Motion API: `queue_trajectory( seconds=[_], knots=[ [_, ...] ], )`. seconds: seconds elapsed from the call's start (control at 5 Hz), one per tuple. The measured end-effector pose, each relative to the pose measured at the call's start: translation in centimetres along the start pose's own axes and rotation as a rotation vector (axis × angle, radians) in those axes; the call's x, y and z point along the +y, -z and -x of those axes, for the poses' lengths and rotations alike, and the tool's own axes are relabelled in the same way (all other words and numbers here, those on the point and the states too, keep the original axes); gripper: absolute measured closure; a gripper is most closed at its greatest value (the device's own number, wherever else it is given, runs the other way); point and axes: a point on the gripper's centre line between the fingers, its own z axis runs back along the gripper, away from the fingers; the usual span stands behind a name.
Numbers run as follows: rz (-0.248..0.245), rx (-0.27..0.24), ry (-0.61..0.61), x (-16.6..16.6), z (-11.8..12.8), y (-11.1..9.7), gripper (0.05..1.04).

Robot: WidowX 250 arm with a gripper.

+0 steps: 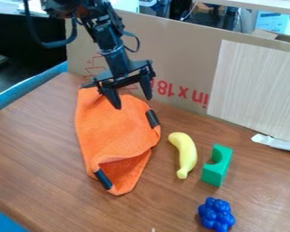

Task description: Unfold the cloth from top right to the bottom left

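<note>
The black gripper (132,103) hangs over the upper right part of the orange cloth (111,131), its two fingers spread apart with nothing between them. Lying on the wooden table, the cloth is long and partly folded, with a raised fold across its lower part. One dark strip (152,118) marks the cloth's right edge, and another dark strip (103,179) sits at its lower left edge. Whether the fingertips touch the cloth, I cannot tell.
Right of the cloth on the table (38,154) lie a yellow banana (186,155), a green notched block (216,168) and a blue bumpy cluster (216,215). A cardboard wall (184,59) stands along the back, with a white scrap (276,142) near it.
</note>
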Motion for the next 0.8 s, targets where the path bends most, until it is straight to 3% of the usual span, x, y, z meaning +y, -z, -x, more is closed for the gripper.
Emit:
queue_trajectory(
  seconds=[0.4, 0.8],
  knots=[
    [-0.046, 0.049, -0.029, 0.6, 0.3, 2.7, 0.084],
    [-0.100, 0.036, -0.049, 0.3, -0.6, 3.7, 0.084]
  ],
)
